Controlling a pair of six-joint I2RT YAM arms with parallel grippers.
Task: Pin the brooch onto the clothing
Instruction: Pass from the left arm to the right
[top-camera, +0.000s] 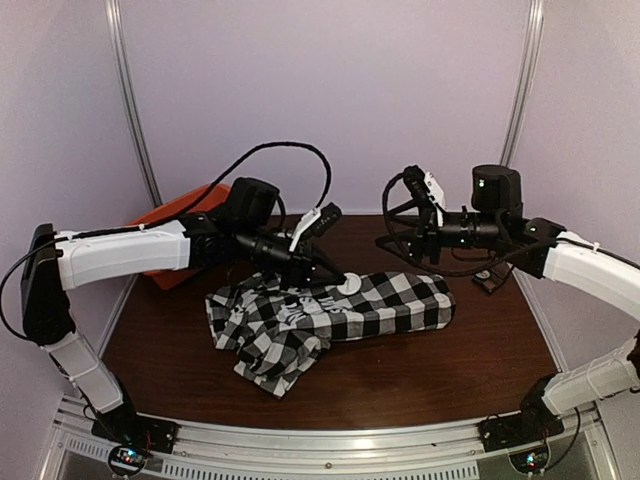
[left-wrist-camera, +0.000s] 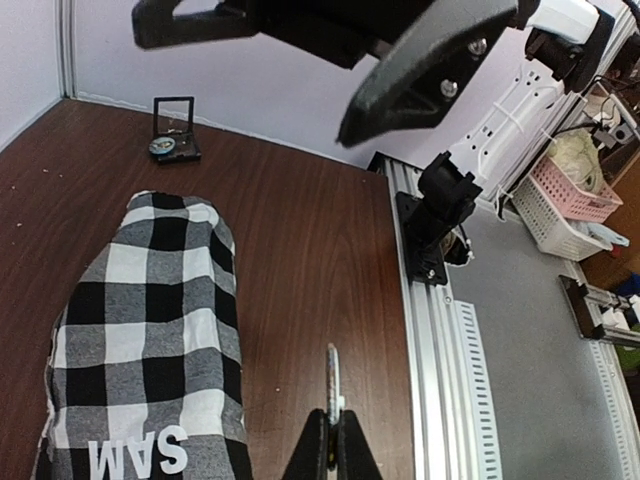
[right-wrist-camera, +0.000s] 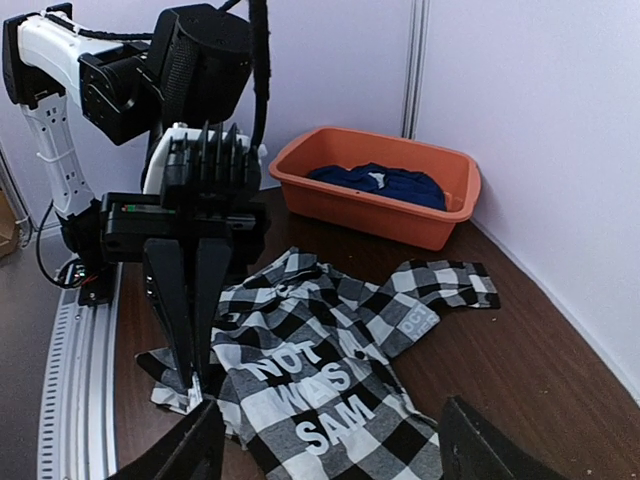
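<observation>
Black-and-white checked shirt (top-camera: 390, 300) lies crumpled on the brown table (top-camera: 480, 370) with its lettered panel facing up. The left gripper (right-wrist-camera: 194, 372) hangs above the shirt beside the lettering, jaws pinched tight on the brooch (left-wrist-camera: 333, 375), which shows as a thin metal piece seen edge-on. The right gripper (right-wrist-camera: 335, 455) is raised off the shirt, jaws spread wide with nothing in them. An orange bin (right-wrist-camera: 400, 215) behind the shirt holds a navy garment (right-wrist-camera: 385, 182).

The checked shirt (top-camera: 390, 300) is spread crumpled near the orange tub (right-wrist-camera: 380, 218), white lettering upward. The brooch (left-wrist-camera: 333, 375) is held edge-on, farther from the tub.
</observation>
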